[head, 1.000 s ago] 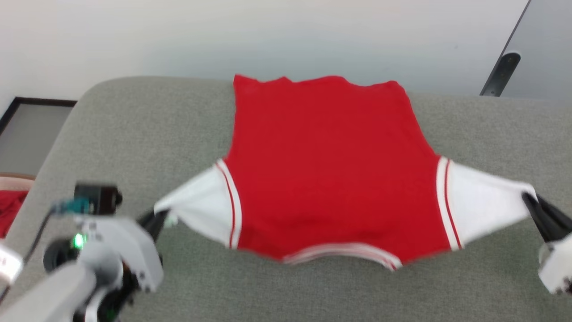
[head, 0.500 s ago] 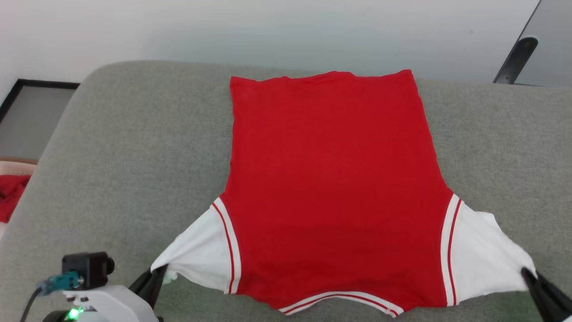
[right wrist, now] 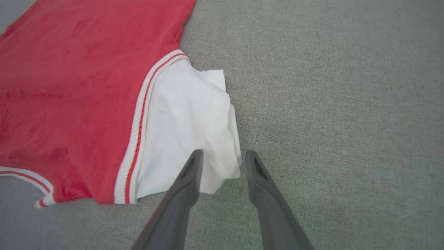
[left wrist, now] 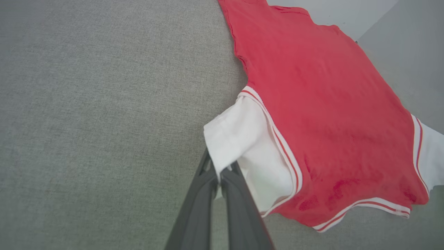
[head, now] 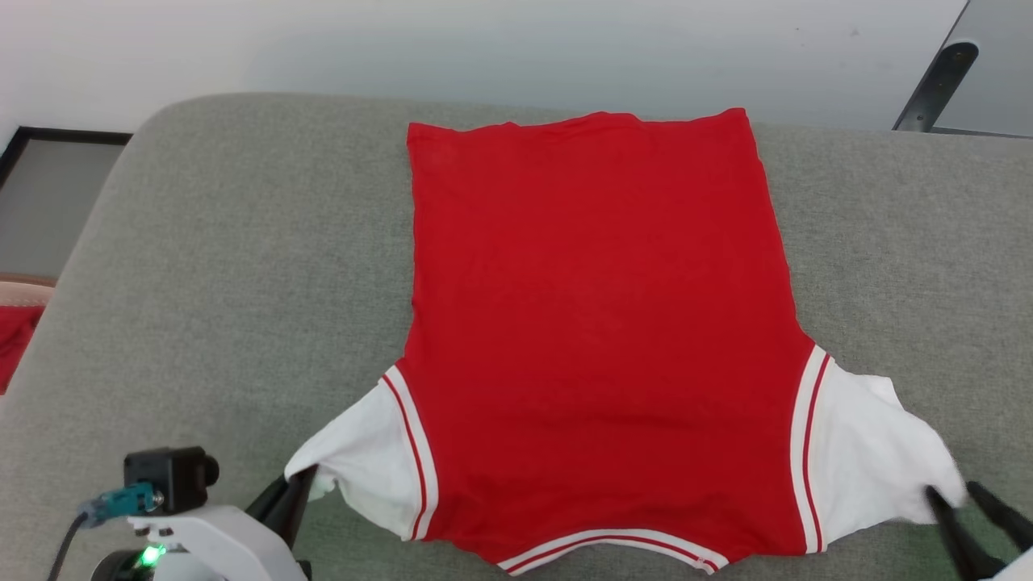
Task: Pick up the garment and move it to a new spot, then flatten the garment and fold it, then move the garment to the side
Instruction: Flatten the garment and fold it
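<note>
The garment (head: 597, 323), a bright red top with white sleeves and striped trim, lies spread flat on the grey cushioned surface (head: 226, 282), collar toward me. My left gripper (head: 303, 482) (left wrist: 219, 171) is shut on the tip of the white left sleeve (left wrist: 239, 135), which lifts slightly at the pinch. At the lower right my right gripper (head: 956, 494) (right wrist: 222, 154) stands open, its dark fingers (right wrist: 189, 173) apart on either side of the corner of the white right sleeve (right wrist: 187, 121), which rests loose on the surface.
A red cloth (head: 12, 343) shows off the surface's left edge, beside a dark-framed panel (head: 48, 194). A white wall runs behind, with a dark slanted bar (head: 936, 85) at the top right. Bare grey surface flanks the garment.
My right gripper has opened and let go of the right sleeve, which has slackened onto the surface. The garment has been drawn toward me and laid flat; the camera view shifted too.
</note>
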You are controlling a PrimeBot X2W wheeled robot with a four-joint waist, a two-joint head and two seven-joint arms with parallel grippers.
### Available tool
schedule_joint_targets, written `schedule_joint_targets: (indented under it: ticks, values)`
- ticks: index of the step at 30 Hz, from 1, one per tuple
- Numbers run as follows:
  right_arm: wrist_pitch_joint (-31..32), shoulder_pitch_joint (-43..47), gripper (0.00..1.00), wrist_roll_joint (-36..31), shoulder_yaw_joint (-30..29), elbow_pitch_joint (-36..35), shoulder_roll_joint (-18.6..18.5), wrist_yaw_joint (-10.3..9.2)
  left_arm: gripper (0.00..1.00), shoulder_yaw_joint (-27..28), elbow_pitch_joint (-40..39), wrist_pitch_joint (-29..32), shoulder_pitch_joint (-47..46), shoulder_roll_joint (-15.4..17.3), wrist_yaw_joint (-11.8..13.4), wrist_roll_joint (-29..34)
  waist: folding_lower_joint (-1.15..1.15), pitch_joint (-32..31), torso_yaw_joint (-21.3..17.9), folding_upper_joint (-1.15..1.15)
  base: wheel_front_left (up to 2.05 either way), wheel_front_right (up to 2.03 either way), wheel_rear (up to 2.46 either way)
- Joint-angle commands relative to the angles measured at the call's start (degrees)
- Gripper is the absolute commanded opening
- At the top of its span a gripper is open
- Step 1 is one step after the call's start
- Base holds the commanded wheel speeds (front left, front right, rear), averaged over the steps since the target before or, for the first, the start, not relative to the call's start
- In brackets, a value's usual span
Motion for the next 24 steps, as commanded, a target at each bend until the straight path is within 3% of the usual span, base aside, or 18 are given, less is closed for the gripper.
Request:
schedule_joint_targets:
  ticks: [1,8,16,20,24]
  values:
    - [0.38,-1.10,1.00,-0.02,-0.16,-0.21,0.14,-0.02,0.00,0.06,0.17,0.01,-0.82,-0.23,-0.38,0.36,0.00,0.06,-0.05,0.00,0.00,0.00,0.00]
    - [5.54,-2.09,1.00,1.04,-0.49,-4.34,-1.22,-0.01,0.00,-0.28,1.02,-0.41,-1.71,-1.59,-1.38,0.72,0.00,0.63,-0.20,0.00,0.00,0.00,0.00]
    - [-3.28,-9.78,1.00,-1.44,-0.59,-12.11,-4.65,-0.02,0.00,-0.46,1.35,-0.88,-3.59,-3.04,-1.93,1.94,0.00,2.56,0.01,0.00,0.00,0.00,0.00]
    - [-7.11,-19.73,1.00,-5.01,2.81,-8.47,-6.18,-0.01,0.00,-1.11,1.72,-0.93,-5.53,-4.35,-2.61,3.09,0.00,4.04,0.53,0.00,0.00,0.00,0.00]
    - [-8.15,-31.64,1.00,-5.73,7.16,-0.08,-6.41,-0.02,0.00,-1.90,2.18,-1.03,-8.50,-6.27,-3.69,5.00,0.00,6.16,2.20,0.00,0.00,0.00,0.00]
